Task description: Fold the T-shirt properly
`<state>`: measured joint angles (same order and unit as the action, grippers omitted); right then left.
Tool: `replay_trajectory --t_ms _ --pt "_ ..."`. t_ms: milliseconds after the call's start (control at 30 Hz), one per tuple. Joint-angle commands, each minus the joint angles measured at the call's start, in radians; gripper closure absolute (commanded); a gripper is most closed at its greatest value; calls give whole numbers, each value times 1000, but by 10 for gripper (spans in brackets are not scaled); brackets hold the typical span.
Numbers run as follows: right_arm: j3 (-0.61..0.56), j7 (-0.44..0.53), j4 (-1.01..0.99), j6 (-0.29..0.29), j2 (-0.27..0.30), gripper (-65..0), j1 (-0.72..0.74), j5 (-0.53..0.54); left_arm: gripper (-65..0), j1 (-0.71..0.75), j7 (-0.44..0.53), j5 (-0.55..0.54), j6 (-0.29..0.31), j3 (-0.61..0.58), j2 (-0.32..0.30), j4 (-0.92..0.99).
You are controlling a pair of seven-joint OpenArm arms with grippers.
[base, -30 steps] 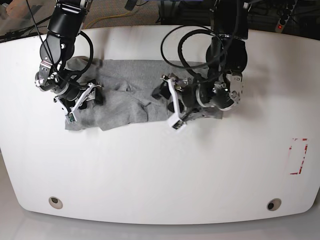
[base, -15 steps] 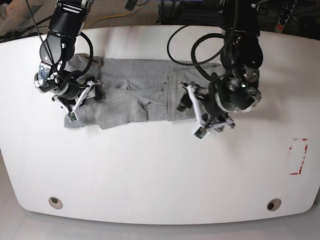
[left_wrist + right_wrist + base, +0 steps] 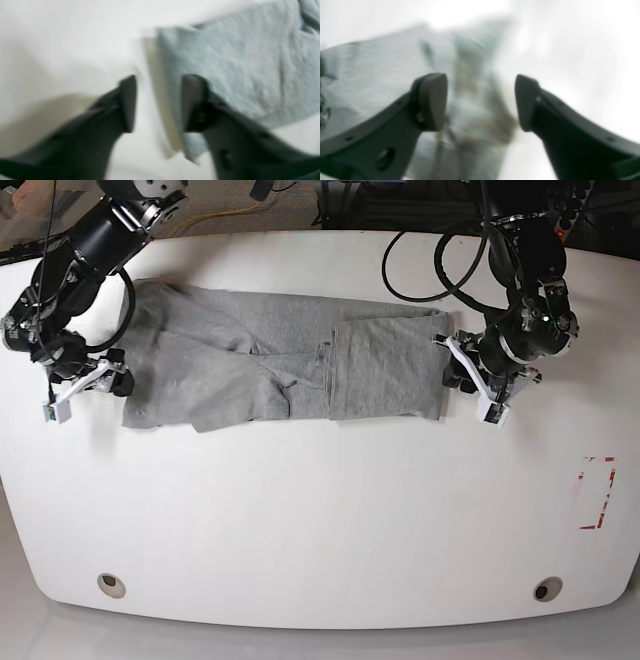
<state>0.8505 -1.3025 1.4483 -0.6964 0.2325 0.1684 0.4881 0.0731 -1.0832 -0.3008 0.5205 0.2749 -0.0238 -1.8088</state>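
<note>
Both arms are now pulled outward — the left gripper (image 3: 468, 383) sits just off the shirt's edge on the base view's right, the right gripper (image 3: 92, 383) off its opposite end. Both stand open, clear of the cloth. The grey T-shirt (image 3: 290, 365) lies about as wide as before across the white table (image 3: 320, 520) — still creased in the middle.

Black arms (image 3: 75, 255) with looping cables, white-trimmed hands (image 3: 478, 385).
</note>
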Motion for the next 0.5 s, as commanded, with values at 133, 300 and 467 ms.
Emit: replay_trajectory --t_ms 133,300,467 --pt "52 18 -169 -2 110 -488 23 128 -15 -19 25 -15 10 4 23 43" --pt "49 44 -248 -2 115 -488 -14 182 -15 -23 25 -10 59 -13 46 108" --pt "2 47 -234 -2 61 -488 -57 226 -15 -23 27 -8 59 -29 46 149"
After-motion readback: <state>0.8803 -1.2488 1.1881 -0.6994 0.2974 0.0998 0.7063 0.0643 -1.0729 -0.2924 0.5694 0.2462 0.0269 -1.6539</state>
